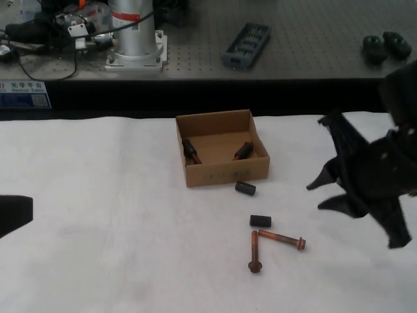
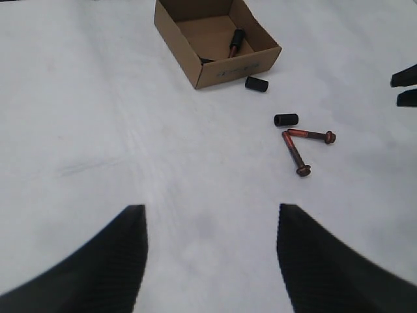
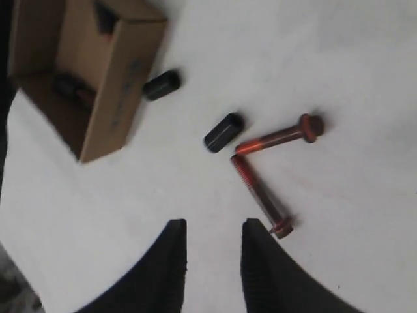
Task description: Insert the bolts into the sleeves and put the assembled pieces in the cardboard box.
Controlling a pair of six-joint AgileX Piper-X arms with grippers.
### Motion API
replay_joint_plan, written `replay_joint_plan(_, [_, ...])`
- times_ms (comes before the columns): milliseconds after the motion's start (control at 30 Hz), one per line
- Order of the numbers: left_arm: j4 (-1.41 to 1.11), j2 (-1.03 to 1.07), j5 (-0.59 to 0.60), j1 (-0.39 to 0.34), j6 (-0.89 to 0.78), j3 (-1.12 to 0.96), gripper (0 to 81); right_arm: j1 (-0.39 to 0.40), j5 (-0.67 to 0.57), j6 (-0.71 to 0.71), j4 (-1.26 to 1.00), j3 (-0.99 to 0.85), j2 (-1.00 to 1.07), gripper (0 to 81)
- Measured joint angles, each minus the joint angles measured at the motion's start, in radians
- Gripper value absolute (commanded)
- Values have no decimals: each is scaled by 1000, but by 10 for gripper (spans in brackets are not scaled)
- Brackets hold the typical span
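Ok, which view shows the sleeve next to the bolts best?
The right wrist view: the sleeve lies close to the camera, its barrel shape plain. The high view and left wrist view show it farther off, a small dark stub beside the bolts.

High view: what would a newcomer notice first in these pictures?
The open cardboard box sits on the white cloth with two assembled pieces inside. In front of it two copper-red bolts lie in a V, with two loose black sleeves between them and the box.
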Motion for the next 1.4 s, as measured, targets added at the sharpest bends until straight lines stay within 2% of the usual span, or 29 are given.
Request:
replay_joint_plan(67, [0,0,0,0,0,0,430,0,3,90,-11,2,57,229])
replay_joint_plan(100, [0,0,0,0,0,0,430,0,-12,187,-30,5,120,229])
replay_joint_plan(200, [0,0,0,0,0,0,430,4,-46,295,-91,6,192,229])
replay_joint_plan(500, [0,0,0,0,0,0,430,64,-55,453,-214,4,278,229])
replay_joint_plan(600, [0,0,0,0,0,0,430,82,-49,466,-214,4,313,229])
replay_joint_plan(1400, [0,0,0,0,0,0,430,65,33,468,-215,4,315,229])
